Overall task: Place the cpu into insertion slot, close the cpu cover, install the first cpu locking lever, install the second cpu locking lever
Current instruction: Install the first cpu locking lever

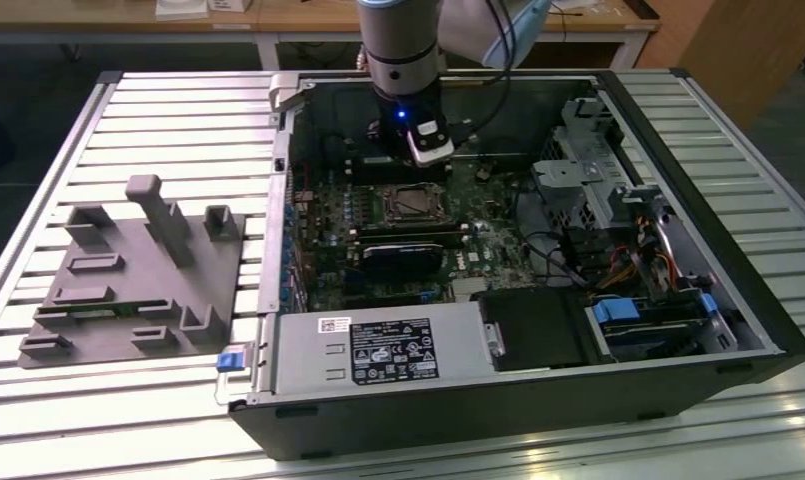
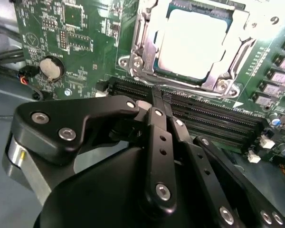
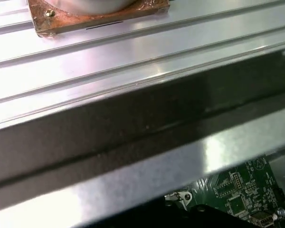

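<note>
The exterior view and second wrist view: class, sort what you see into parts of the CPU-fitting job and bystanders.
Job:
cpu, seated
insertion slot
cpu cover
hand, beside the slot

Bystanders:
grey fixture block
power supply
coin battery
memory slots

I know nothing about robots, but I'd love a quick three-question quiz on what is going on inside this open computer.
1. True or false: the cpu already lies in the insertion slot.
2. The gripper is: A) shut and holding nothing, B) wide open, C) shut on the cpu?
3. In the exterior view, what lies on the table toward the exterior view's left of the computer case?

Key
1. True; its pale face sits inside the silver frame.
2. A; the fingers meet above the long black memory slots, beside the socket.
3. A grey fixture tray with upright blocks.
</note>
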Controlling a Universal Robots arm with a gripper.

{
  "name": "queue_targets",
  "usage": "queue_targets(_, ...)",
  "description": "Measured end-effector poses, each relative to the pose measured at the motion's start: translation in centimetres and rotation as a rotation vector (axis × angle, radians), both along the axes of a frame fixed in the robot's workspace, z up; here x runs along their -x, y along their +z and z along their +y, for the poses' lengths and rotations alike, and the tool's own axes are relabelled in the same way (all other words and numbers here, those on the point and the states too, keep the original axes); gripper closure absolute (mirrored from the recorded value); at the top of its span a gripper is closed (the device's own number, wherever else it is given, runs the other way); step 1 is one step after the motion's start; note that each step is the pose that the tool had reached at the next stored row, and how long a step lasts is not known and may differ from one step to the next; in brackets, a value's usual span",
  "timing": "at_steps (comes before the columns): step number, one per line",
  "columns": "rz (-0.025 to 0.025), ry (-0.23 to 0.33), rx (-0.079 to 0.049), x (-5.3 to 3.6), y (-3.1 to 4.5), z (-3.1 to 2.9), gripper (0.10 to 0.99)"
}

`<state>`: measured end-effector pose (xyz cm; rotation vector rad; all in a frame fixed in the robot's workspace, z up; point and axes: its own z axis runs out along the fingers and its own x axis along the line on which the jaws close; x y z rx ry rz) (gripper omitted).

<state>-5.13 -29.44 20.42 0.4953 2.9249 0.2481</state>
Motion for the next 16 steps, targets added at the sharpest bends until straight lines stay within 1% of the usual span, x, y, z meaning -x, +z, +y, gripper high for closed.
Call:
queue_targets(3, 0.0007, 0.000, 0.003, 0.00, -0.01, -0.41, 0.980)
queue_targets(4, 0.0015, 0.000, 0.005, 0.00, -0.01, -0.55, 0.980)
queue_targets(5, 0.0036, 0.000, 0.006, 0.00, -0.02, -0.67, 0.980)
queue_targets(6, 0.0075, 0.000, 0.008, 0.00, -0.04, -0.78, 0.980)
queue_targets(7, 0.0136, 0.000, 0.011, -0.01, -0.06, -0.84, 0.980)
queue_targets(9, 0.0327, 0.000, 0.016, -0.01, -0.09, -0.91, 0.980)
queue_targets(11, 0.0542, 0.000, 0.022, -0.01, -0.12, -0.92, 0.980)
queue_targets(12, 0.0594, 0.000, 0.025, -0.01, -0.13, -0.92, 0.980)
queue_targets(16, 0.0596, 0.000, 0.026, -0.01, -0.13, -0.92, 0.980)
